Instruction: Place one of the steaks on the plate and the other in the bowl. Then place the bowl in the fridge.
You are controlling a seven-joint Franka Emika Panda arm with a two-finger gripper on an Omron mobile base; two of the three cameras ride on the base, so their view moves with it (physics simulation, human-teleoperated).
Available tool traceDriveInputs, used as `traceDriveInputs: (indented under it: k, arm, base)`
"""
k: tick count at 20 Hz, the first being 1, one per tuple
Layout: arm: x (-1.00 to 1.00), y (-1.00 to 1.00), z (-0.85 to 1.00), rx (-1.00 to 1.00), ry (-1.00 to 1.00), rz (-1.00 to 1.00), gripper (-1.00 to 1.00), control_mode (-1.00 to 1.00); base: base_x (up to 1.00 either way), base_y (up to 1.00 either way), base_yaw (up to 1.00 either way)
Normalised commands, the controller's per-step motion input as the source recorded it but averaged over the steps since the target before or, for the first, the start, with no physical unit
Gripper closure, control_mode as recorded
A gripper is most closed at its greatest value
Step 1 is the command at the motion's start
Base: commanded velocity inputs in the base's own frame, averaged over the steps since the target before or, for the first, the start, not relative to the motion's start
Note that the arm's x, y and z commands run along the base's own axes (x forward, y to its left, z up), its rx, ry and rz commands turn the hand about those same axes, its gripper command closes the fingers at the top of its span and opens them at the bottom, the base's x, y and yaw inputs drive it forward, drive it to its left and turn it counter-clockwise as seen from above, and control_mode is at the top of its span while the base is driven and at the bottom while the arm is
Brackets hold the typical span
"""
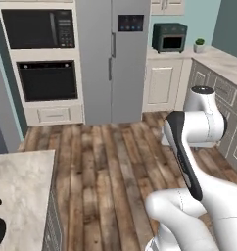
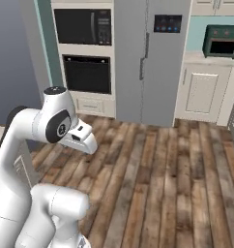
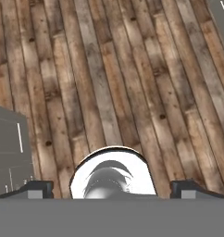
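While the arm (image 1: pixel 199 147) folds above the wooden floor (image 1: pixel 110 162), the end effector (image 3: pixel 112 190) points down at the planks with its two dark fingertips (image 3: pixel 37 189) spread wide apart and nothing between them. The fridge (image 1: pixel 112 59) stands against the far wall across the floor, both doors closed, with slim vertical handles at the seam and a dark touchscreen panel (image 1: pixel 130 22) on its right door. Left of the fridge sit a black microwave (image 1: pixel 38 28) above a black oven (image 1: pixel 47 81); right of it, a dark green toaster oven (image 1: pixel 169 37) rests on the counter (image 1: pixel 223 61) beside a small potted plant (image 1: pixel 200 45).
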Motion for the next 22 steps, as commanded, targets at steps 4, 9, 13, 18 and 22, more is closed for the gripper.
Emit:
traceDriveInputs:
  k: [4,9,13,18,22]
  arm:
    - [0.00,0.00,0.00,0.00,0.00,0.00,-1.00,1.00]
    - [0.00,0.00,0.00,0.00,0.00,0.00,-1.00,1.00]
    - [0.00,0.00,0.00,0.00,0.00,0.00,-1.00,1.00]
    - [0.00,0.00,0.00,0.00,0.00,0.00,-1.00,1.00]
    - [0.00,0.00,0.00,0.00,0.00,0.00,-1.00,1.00]
  base:
    - [1.00,-0.12,0.13]
    - [1.00,-0.13,0.02]
    - [1.00,-0.10,-0.16]
    - [1.00,-0.13,-0.10]
    - [1.00,-0.11,0.00]
